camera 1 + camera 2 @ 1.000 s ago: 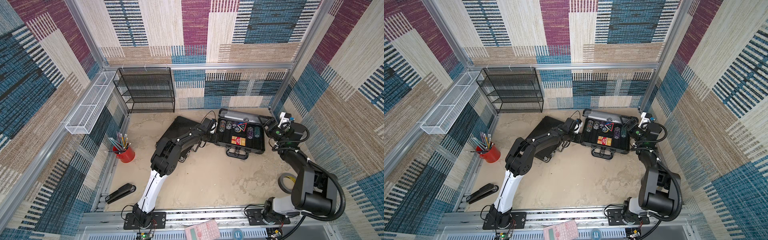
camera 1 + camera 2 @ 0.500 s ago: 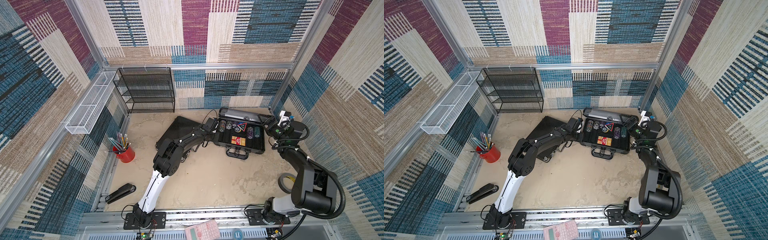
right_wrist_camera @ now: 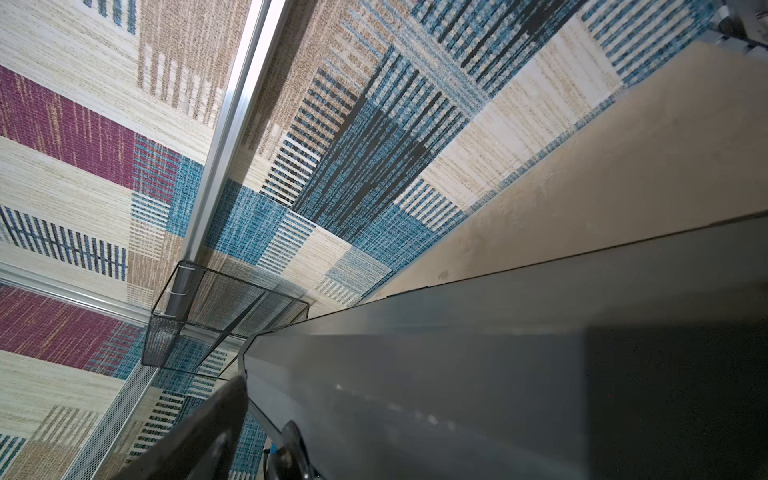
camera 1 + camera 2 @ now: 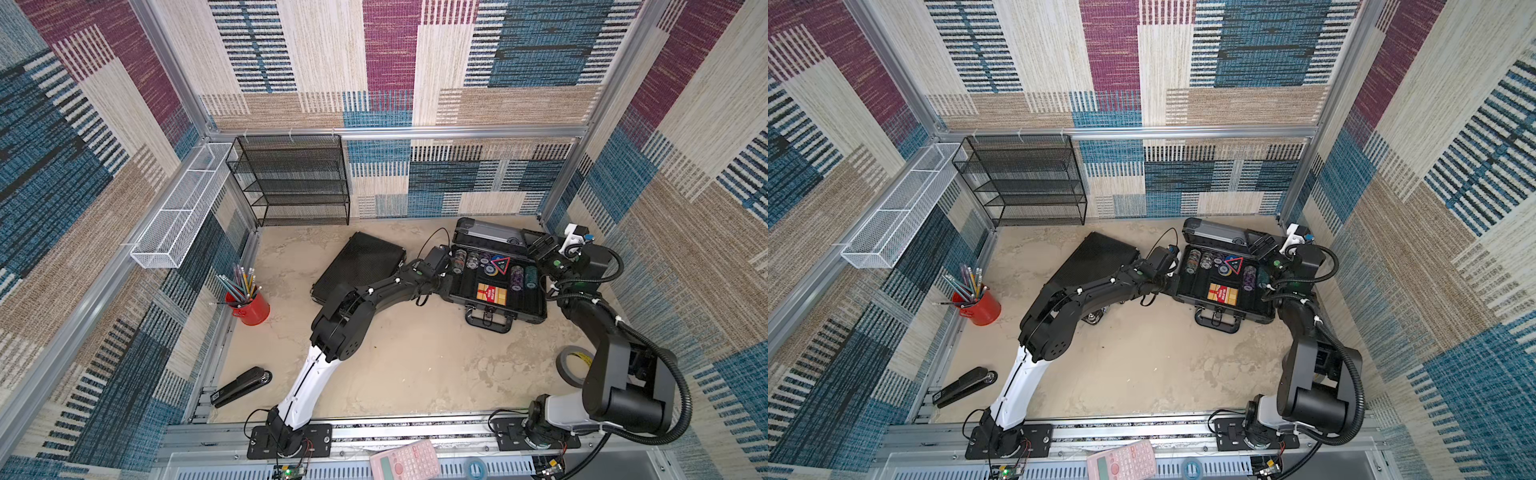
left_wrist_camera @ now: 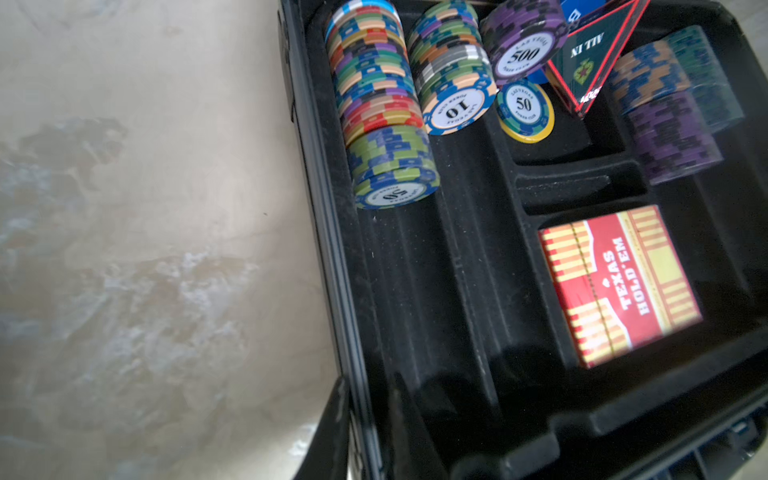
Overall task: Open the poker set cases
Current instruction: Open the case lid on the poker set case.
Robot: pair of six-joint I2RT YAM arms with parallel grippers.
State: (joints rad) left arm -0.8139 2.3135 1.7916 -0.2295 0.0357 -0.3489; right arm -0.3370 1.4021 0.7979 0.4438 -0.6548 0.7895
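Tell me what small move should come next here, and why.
Probably keep the left gripper shut on the grey case and pull the case toward the front, so its lid opens wider. That case already stands partly open, its lid raised and its chips showing, while the fingers are pinched on its side wall. The slim black case beside it lies closed, so the left arm is likely needed there afterwards.

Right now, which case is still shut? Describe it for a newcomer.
Find the black mesh shelf rack at the back wall. Just in front of it lies the slim black case, flat on the table. Unlike the grey case beside it, open over poker chips, its lid is down.
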